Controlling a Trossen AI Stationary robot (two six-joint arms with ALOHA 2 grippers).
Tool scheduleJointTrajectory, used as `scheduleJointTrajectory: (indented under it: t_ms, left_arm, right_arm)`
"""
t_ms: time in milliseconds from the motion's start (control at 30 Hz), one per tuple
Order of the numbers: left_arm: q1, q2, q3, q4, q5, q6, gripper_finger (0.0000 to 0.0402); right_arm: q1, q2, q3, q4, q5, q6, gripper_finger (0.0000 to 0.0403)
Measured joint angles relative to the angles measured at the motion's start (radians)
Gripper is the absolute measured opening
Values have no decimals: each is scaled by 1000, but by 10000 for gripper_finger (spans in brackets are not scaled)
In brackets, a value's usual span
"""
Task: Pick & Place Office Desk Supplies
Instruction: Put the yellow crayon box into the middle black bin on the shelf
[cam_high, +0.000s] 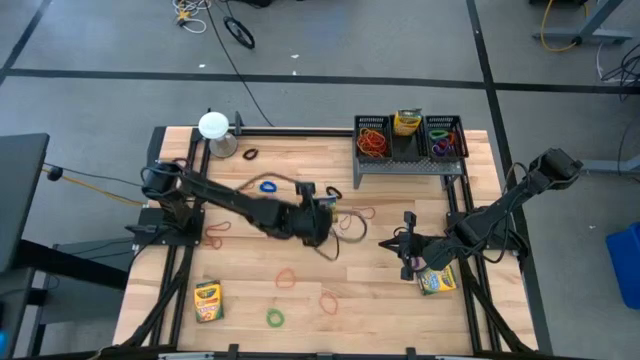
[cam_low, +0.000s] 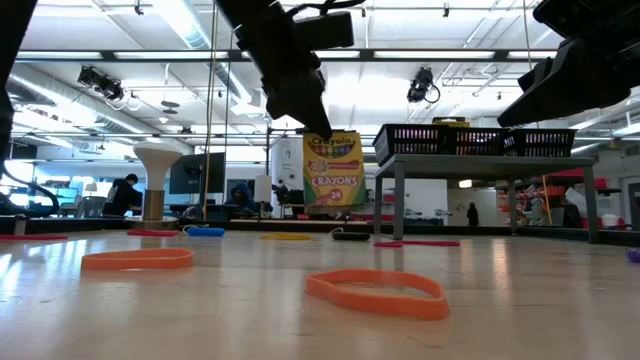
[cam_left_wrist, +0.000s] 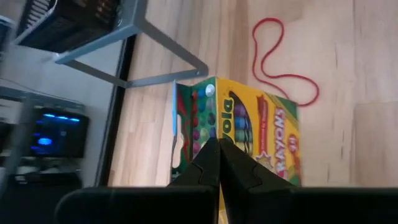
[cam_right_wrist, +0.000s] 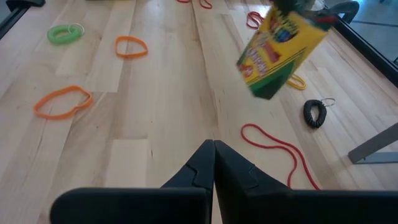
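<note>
While the left gripper (cam_left_wrist: 219, 163) sits near the middle of the high view, it is clenched on a crayon box (cam_left_wrist: 249, 134), holding that yellow-and-green box clear of the worktop (cam_high: 300, 165); the low view shows the box hanging in mid-frame above the wood, and the right wrist view catches it tilted in the air. Over at the right of centre in the high view, the right gripper (cam_right_wrist: 214, 163) is closed with nothing in it, hovering above bare wood. Just below it lies a second crayon box (cam_high: 437, 280), and a third crayon box (cam_high: 207, 300) rests at the lower left. Loose rubber bands (cam_high: 286, 278) in red, orange, green and blue are scattered across the boards, with an orange band (cam_low: 378, 293) closest in the low view. A black mesh rack (cam_high: 409, 142) stands at the upper right, already holding bands and a yellow item. A white round-topped object (cam_high: 213, 126) stands at the upper left.
</note>
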Motion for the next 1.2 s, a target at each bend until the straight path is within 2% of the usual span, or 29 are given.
scheduleJointTrajectory:
  t_ms: [233,500,667,1000,1200]
  left_arm:
    - [-116,129,0,55,-216,-18,2]
    - [-169,222,2,66,-298,-34,2]
    - [-173,226,2,81,-294,-53,11]
    - [-171,216,2,95,-214,-71,107]
    - [-197,166,6,64,-164,-51,141]
  right_arm:
    - [0,0,0,0,0,0,11]
    - [0,0,0,0,0,0,11]
    - [0,0,0,0,0,0,11]
    - [0,0,0,0,0,0,11]
    - [0,0,0,0,-1,5,11]
